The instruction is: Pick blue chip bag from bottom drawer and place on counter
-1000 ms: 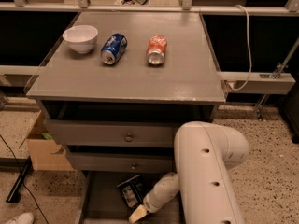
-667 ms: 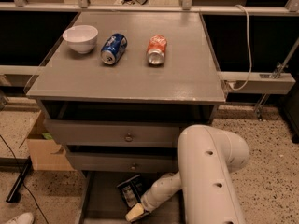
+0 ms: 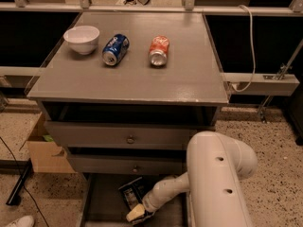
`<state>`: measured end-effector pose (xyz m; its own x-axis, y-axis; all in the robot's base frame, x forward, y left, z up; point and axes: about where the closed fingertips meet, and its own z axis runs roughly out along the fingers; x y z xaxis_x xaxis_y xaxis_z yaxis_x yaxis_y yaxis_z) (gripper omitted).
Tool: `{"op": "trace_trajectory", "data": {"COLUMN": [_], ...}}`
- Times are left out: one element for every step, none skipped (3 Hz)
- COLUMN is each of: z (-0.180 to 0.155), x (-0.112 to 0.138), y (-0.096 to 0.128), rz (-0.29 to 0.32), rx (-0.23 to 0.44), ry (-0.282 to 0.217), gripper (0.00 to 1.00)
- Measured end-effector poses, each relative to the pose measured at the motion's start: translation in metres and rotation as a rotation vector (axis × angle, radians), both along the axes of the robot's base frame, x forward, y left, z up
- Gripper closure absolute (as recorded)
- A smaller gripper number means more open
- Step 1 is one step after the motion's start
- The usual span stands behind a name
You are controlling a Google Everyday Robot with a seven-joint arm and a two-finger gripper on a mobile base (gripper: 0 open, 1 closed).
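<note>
I have the pincer [image 3: 137, 213] down inside the open bottom drawer [image 3: 100, 200], at the near end of the blue chip bag [image 3: 131, 191]. The bag lies flat on the drawer floor, just behind the pincer and partly under the white arm [image 3: 165, 189], apparently touching the pincer's tip. I cannot tell whether the pincer is open, closed or gripping the bag. Up on the counter [image 3: 132, 82] I see a white bowl [image 3: 81, 38], a blue soda can [image 3: 115, 49] and an orange soda can [image 3: 159, 50], both lying on their sides.
</note>
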<state>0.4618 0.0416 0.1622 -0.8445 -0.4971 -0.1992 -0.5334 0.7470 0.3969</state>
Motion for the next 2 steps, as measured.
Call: {"op": "trace_trajectory", "data": {"z": [-0.0352, -0.0356], "x": [0.0082, 0.0093], "y": [0.0055, 0.0054], "rz": [-0.030, -0.033], "rx": [-0.022, -0.026], "ry": [0.016, 0.017], "gripper": [0.00, 0.00]}}
